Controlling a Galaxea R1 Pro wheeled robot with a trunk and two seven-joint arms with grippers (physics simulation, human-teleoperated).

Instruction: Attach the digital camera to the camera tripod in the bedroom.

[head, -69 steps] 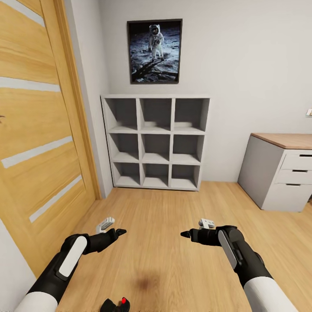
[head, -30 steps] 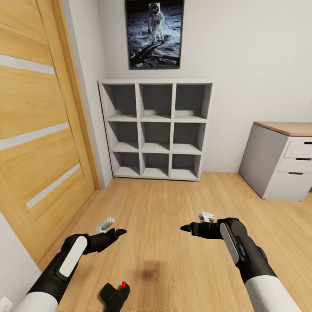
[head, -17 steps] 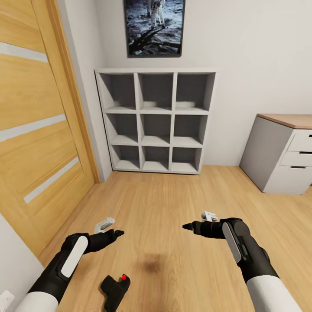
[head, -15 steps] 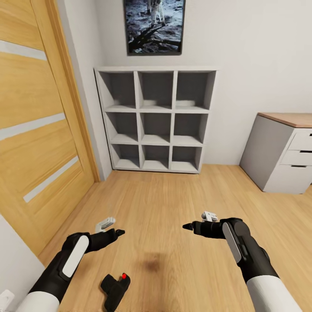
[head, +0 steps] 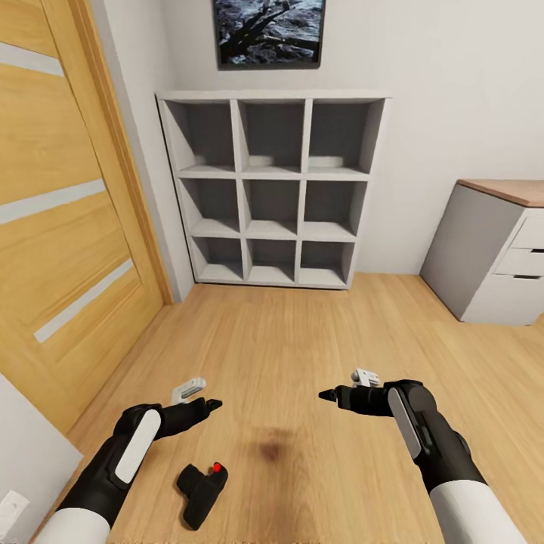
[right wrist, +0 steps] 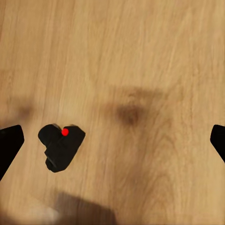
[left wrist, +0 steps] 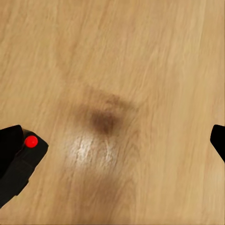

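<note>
The light wood plank floor (head: 302, 340) of the bedroom carries everything here. On the robot's left stands a tall pale-oak door with pale horizontal stripes (head: 53, 227). Against the pale grey back wall (head: 423, 75) sits a grey nine-compartment cube shelf (head: 272, 189), all its cubbies bare, and above it hangs the lower part of a dark-framed picture (head: 270, 34). To the right, a grey desk with a wood top and white drawers (head: 499, 249) stands on the floor near the wall.

The two black-and-white arms reach forward over the planks. The left gripper (head: 208, 406) and the right gripper (head: 329, 394) hover above the floor, well apart, tips turned toward each other. In each wrist view the black fingers (left wrist: 219, 140) (right wrist: 9, 143) sit at opposite edges with the floor in view between, so both sets of jaws are spread wide and hold nothing.

The small matte-black digital camera with a round red button on top (head: 200, 491) lies on the floor near the robot, just below the left gripper and apart from it. A dark blotch (head: 272, 451) marks the planks between the grippers.
</note>
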